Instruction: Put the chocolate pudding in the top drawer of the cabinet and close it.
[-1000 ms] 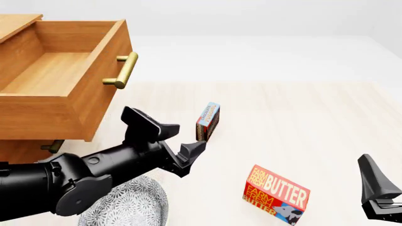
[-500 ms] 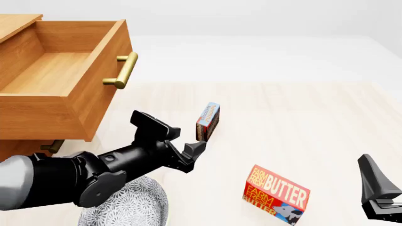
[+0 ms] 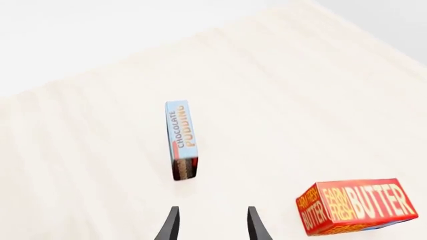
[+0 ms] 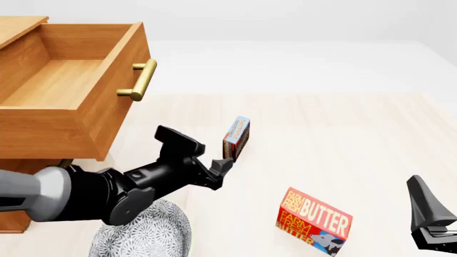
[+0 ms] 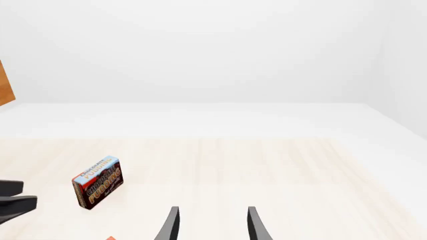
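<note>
My left gripper [image 4: 222, 170] is open and empty, just short of the pudding box [image 4: 236, 137]. The box stands on its thin edge; a nudging finger could topple it.

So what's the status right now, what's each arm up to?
Left end effector open, just short of the chocolate pudding. Right end effector open, idle. Top drawer open. Butter box off to one side.
</note>
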`<control>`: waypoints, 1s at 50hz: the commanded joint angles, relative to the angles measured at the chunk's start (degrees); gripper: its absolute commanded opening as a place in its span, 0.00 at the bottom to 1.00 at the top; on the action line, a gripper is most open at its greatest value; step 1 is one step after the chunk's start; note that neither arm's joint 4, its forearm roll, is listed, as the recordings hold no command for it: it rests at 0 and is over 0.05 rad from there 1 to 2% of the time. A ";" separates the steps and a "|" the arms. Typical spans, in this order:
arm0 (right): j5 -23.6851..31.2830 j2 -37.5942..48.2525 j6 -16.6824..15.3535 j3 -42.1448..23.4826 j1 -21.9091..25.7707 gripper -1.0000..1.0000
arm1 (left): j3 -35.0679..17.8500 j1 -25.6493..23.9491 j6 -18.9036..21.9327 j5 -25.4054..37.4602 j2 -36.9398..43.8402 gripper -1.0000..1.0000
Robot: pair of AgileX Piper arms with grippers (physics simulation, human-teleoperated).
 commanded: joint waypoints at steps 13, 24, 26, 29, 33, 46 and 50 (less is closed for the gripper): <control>0.00 0.00 0.00 0.00 -0.01 1.00 | -4.76 -0.06 -0.83 0.43 5.29 1.00; 0.00 0.00 -0.01 0.00 0.00 1.00 | -7.31 0.83 -1.28 1.44 6.83 1.00; 0.00 0.00 0.00 0.00 0.00 1.00 | -7.69 0.94 -1.51 1.28 7.54 1.00; 0.00 0.00 0.00 0.00 0.00 1.00 | -8.13 1.29 -1.80 1.00 8.53 1.00; -0.01 0.00 0.01 0.00 0.00 1.00 | -8.91 1.87 -1.96 1.19 9.52 1.00; 0.00 0.00 0.00 0.00 0.00 1.00 | -10.89 3.74 -2.37 2.13 11.02 1.00; 0.00 0.00 0.00 0.00 0.01 1.00 | -11.54 3.92 -2.66 1.47 12.51 1.00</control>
